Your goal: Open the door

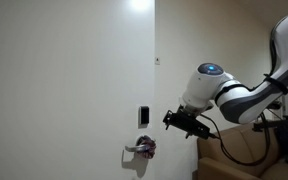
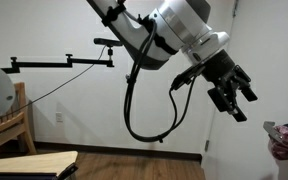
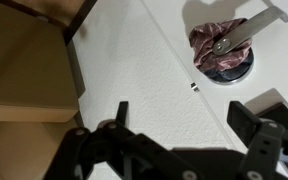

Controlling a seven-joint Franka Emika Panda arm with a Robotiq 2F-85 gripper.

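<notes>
Off-white door (image 1: 69, 90) faces the jaws, which are spread wide and empty. Its silver lever handle (image 3: 246, 30), wrapped in pinkish cloth (image 3: 210, 50), lies near them, untouched, past the door's edge, with open air between.

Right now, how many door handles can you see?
1. The silver lever handle is on the door, below the small black lock, with a reddish cloth bunched at its base. The door's far side is hidden, so there may be another.

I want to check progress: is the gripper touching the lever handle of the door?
No, in the wrist view the open gripper is clearly apart from the lever handle, with a gap between them.
</notes>
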